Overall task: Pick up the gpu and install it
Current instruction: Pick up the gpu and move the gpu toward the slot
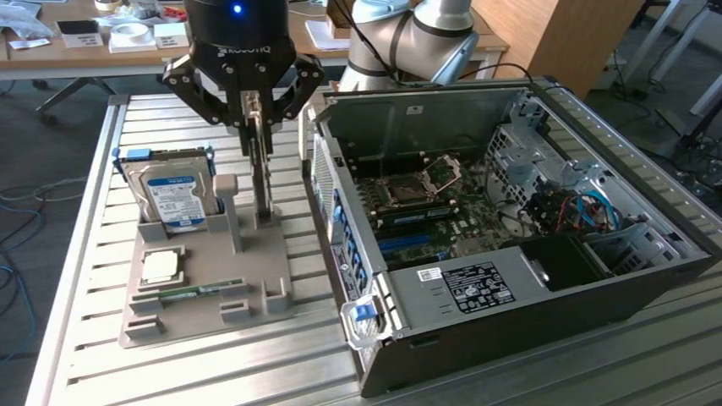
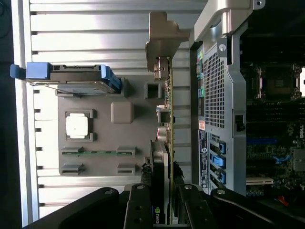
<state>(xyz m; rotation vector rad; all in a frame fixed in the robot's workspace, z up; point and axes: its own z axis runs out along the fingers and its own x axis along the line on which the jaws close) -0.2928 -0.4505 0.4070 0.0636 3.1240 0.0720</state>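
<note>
Slatted aluminium table carries all parts of the work area; a desk with small boxes stands behind it.

1. Gripper: positioned directly above the holder tray, pointing down. Its 2 fingers are pressed against the opposite faces of the gpu, pinching the card at its upper edge.
2. Gpu: upright and edge-on, on the side of the holder tray nearest the computer case. Its lower end reaches the tray surface; whether it is seated in its slot or just raised cannot be told. In the wrist view the gpu runs between the fingers, with its metal bracket at the far end.
3. Hard drive: silver, blue-white label, blue side rails, standing on edge at the rear of the holder tray.
4. Processor chip: lying flat in a square recess near the middle of the holder tray.
5. Memory stick: narrow, green, standing on its long edge at the front of the holder tray.
6. Computer case: lying open just beside the holder tray, on the exterior view's right. The motherboard and its open processor socket are exposed.
</note>
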